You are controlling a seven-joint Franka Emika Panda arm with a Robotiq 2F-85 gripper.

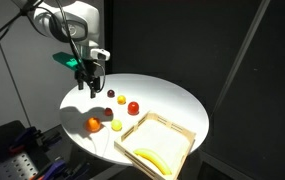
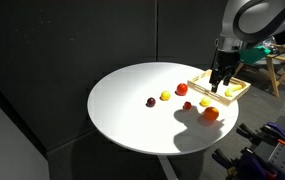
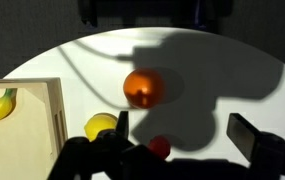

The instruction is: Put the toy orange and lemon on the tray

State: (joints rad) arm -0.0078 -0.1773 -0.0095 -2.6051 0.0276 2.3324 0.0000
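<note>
End effector hangs over the table in an exterior view. It points down with its fingers spread and nothing between them, though at this size I cannot tell how high above the surface it is. The toy orange lies on bare table near the edge, with the lemon a little way beside it, near the rim of the tray. Both are outside the tray, which holds only a banana.

In an exterior view from another side, the end effector stands in front of the tray. The toy orange and lemon sit close together below it.

In the wrist view, the toy orange sits at mid-frame in the arm's shadow, ahead of the wide-set fingers. That centring suggests the orange is being lined up as the first pick. The spread looks chosen to clear the ball on both sides. The lemon rests just beside the tray wall (a short carry once its turn comes). A small red fruit lies near both, so a careless descent could nudge it.
</note>
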